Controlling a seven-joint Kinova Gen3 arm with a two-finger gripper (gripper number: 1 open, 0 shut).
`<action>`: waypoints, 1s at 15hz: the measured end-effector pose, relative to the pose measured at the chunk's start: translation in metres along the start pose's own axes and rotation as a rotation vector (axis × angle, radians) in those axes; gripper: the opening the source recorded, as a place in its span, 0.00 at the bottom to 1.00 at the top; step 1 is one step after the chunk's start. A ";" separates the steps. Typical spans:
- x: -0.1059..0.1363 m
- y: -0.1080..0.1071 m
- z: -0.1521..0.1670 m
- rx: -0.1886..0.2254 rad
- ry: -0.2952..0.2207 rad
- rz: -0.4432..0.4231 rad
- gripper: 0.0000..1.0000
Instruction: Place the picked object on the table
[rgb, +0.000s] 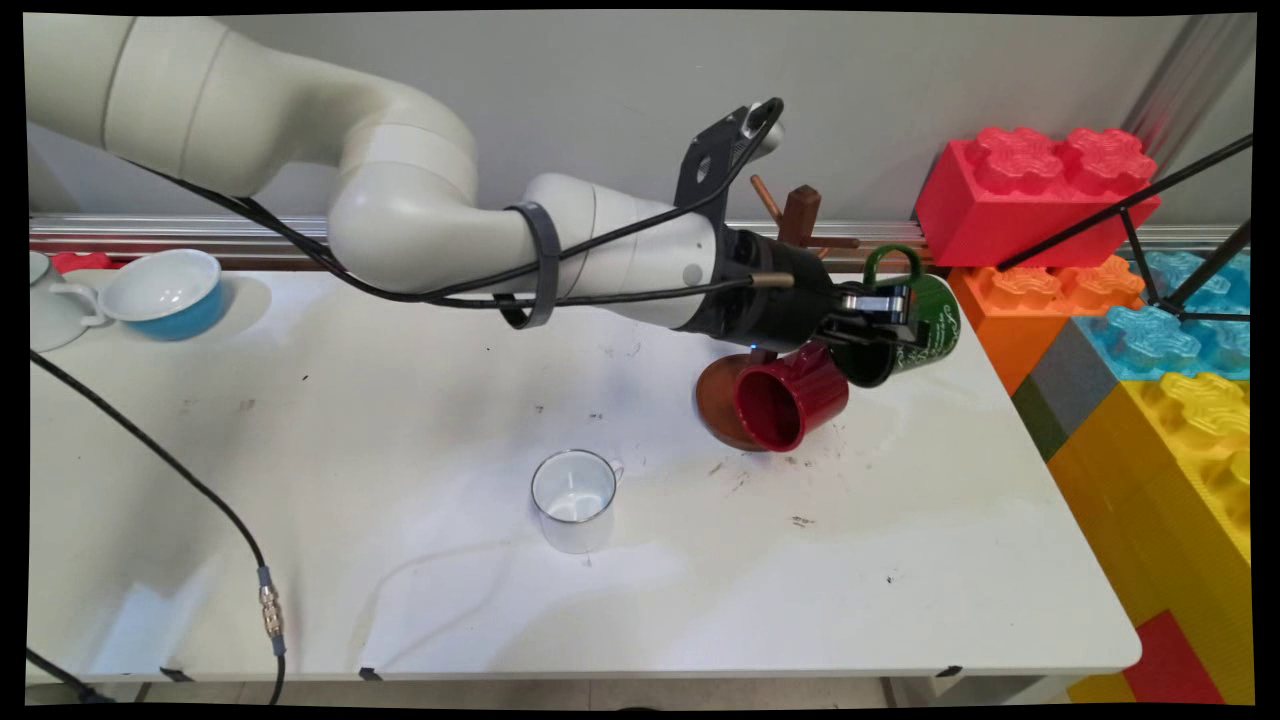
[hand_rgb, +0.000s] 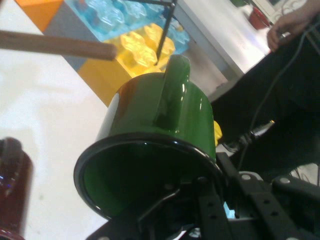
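Pincer (rgb: 893, 322) was clamped on the rim of the green mug (rgb: 918, 318), held off the counter (rgb: 400, 560) near its 2 o'clock corner. Mug lay on its side, long axis approx. 8-to-2 o'clock, mouth toward 8, handle up. Red mug (rgb: 790, 396) hung just below w/ mouth toward 7.

— How does the arm (rgb: 420, 200) lie?

— It enters from the upper left, bends at a thick elbow and runs nearly level toward the right, above the bench's (rgb: 400, 560) far half. Black cables (rgb: 600, 240) hang along it, strapped at the forearm.

— And the pincer (rgb: 890, 325)?

— It points right and slightly down. In the hand view one finger (hand_rgb: 210, 210) sits inside the rim of a green mug (rgb: 915, 315) and the other outside its wall, clamped on it, the mug carried tilted, clear of the bench.
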 end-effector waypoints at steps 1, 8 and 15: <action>-0.001 0.002 -0.002 -0.007 -0.008 0.004 0.00; 0.002 0.008 -0.022 0.014 -0.074 0.024 0.00; 0.007 0.024 -0.043 0.046 -0.163 -0.013 0.00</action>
